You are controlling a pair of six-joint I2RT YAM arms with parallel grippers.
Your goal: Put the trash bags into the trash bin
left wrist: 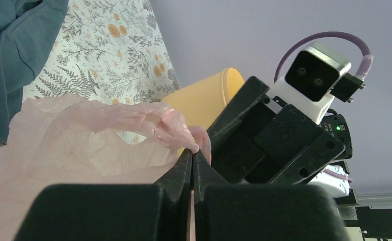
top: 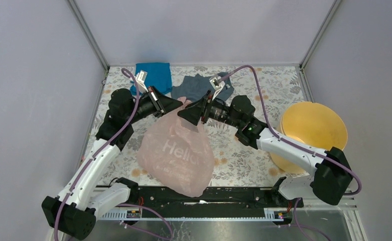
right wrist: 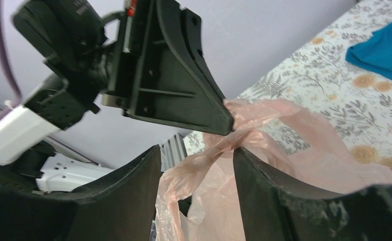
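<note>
Left gripper pinched shut on trash bag at its top edge | right gripper parted astride that edge, unclamped | bag hangs beneath both fingertips | trash bin well apart, right of them | step, I'd judge: securing the lift | next likely needs: right clamp, carry over rim

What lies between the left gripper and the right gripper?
Only the bunched top of the pink trash bag. The left gripper is shut on it and the right gripper is open around it. The right wrist view shows this best.
</note>
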